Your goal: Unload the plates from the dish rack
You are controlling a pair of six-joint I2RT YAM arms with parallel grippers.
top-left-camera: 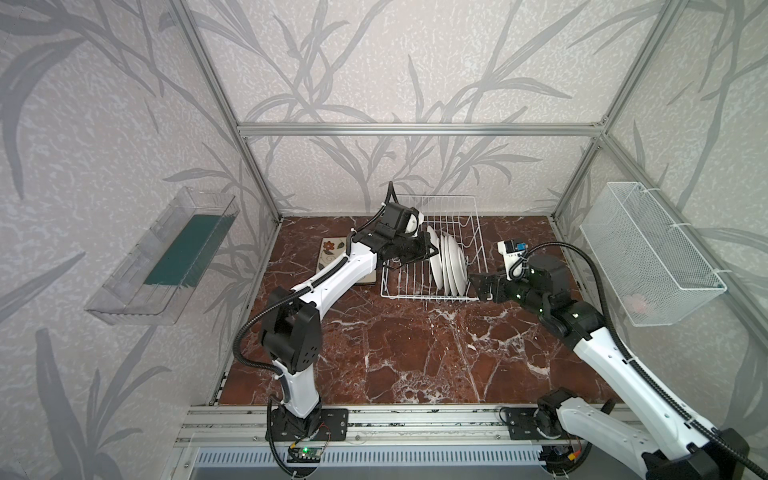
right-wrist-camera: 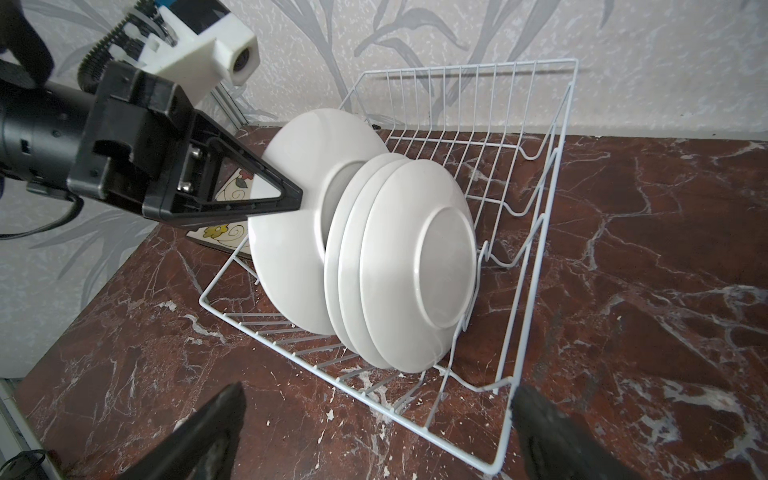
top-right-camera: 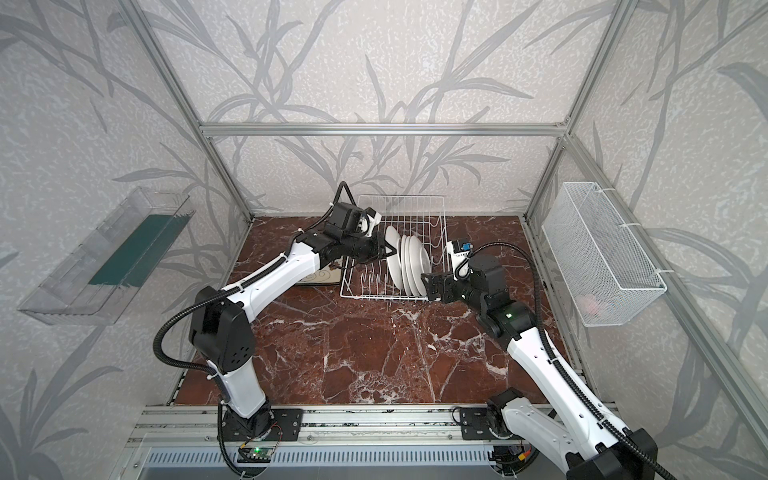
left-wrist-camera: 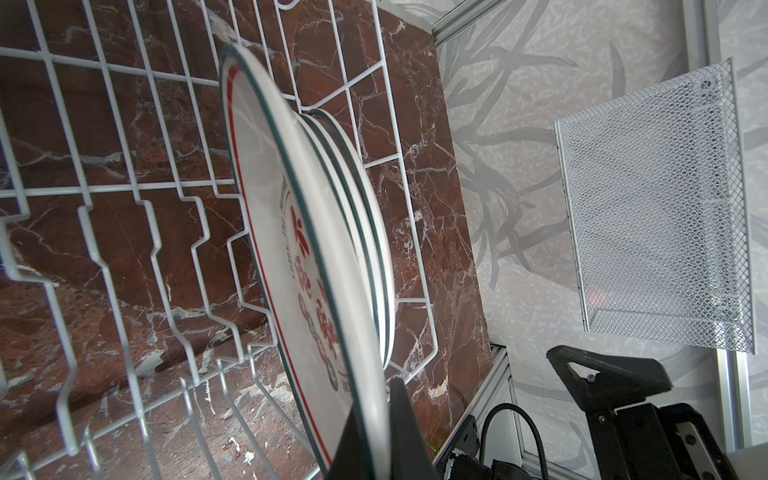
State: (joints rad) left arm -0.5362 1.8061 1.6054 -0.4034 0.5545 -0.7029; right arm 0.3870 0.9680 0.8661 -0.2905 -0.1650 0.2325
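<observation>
Several round white plates (right-wrist-camera: 407, 266) stand on edge in the white wire dish rack (top-left-camera: 432, 297) (top-right-camera: 374, 296) at the back of the table. My left gripper (top-left-camera: 430, 249) (top-right-camera: 386, 249) (left-wrist-camera: 384, 415) is shut on the rim of the leftmost round plate (right-wrist-camera: 291, 249) (left-wrist-camera: 266, 216). That plate leans away from the other three, with its lower edge inside the rack. My right gripper (top-left-camera: 478, 286) (top-right-camera: 428, 284) (right-wrist-camera: 378, 392) hangs open at the rack's front right corner, holding nothing. A square flowered plate (top-left-camera: 332, 249) (right-wrist-camera: 232, 232) lies flat on the table left of the rack.
A clear plastic tray (top-left-camera: 166, 257) hangs on the left wall. A white fine-mesh basket (top-left-camera: 648, 253) (left-wrist-camera: 652, 208) hangs on the right wall with something pinkish in it. The red marble tabletop (top-left-camera: 415, 353) stretches in front of the rack.
</observation>
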